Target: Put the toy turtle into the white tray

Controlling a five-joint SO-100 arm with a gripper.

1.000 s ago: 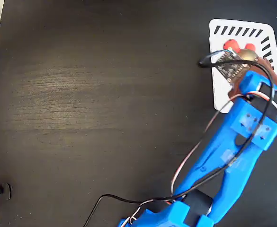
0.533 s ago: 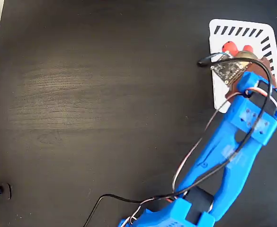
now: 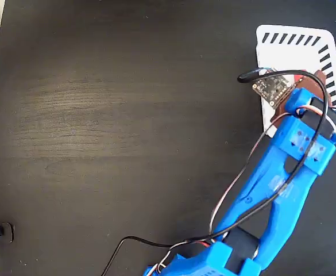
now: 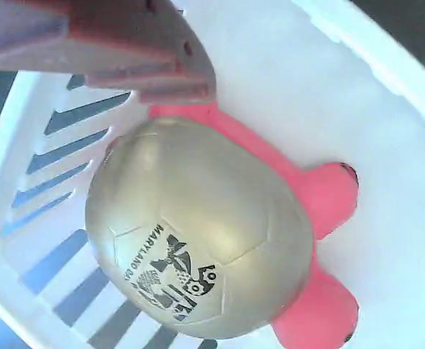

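Toy turtle (image 4: 197, 233), gold domed shell, red legs: lies inside flat white slotted tray (image 4: 386, 145), directly under tool (image 4: 136, 54); tool state unclear.

the blue arm (image 3: 294, 167) has moved a bit up and to the left over the white tray (image 3: 297, 49) in the fixed view. before, the red head and legs of the toy turtle (image 4: 212, 240) peeked out beside the arm there. now the arm hides all but a bit of the red.
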